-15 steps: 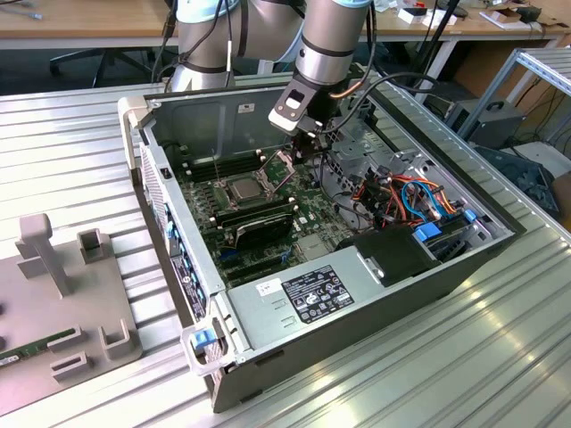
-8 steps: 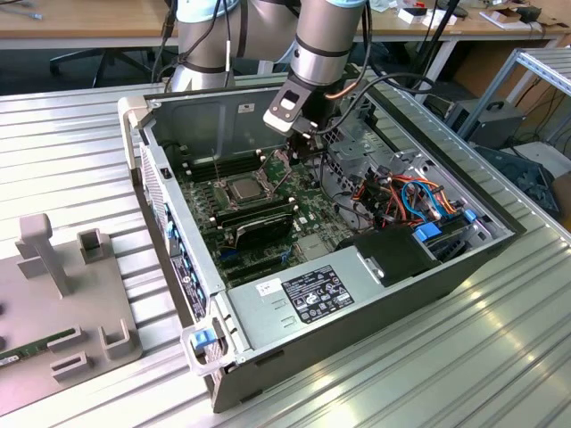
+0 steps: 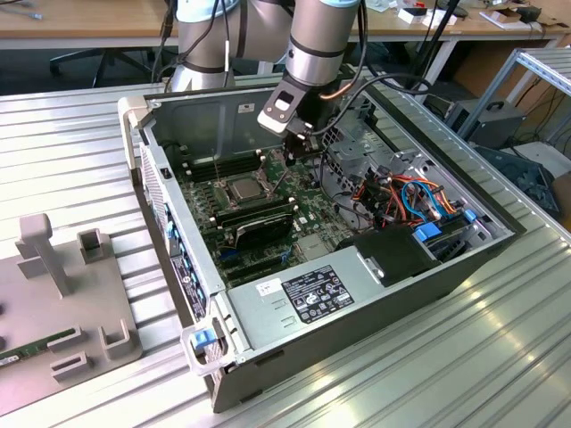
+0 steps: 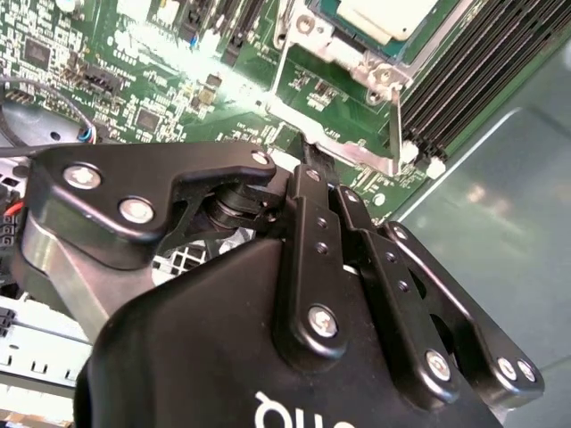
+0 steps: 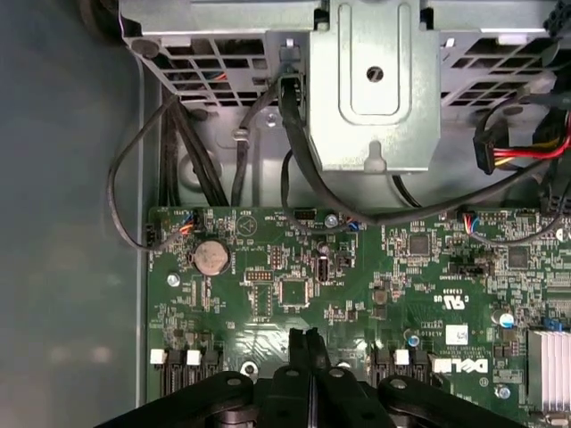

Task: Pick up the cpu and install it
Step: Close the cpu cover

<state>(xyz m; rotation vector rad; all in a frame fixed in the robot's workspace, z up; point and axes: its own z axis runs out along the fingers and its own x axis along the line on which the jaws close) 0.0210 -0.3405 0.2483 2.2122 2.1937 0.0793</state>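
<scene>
Inside open computer case (image 3: pixel 214 120): cpu (image 3: pixel 243 188) lies flat in socket (image 4: pixel 343 147), silver face up, so seating looks done. Gripper (image 3: pixel 299 147) hangs over motherboard (image 5: pixel 294 267) near socket, apart from cpu, fingers pinched together, nothing between.

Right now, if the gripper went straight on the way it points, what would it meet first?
Most likely the green motherboard, just beside the socket's metal frame. The shut gripper points down at the board, not at the cpu beyond that frame. Depth is unclear.
</scene>
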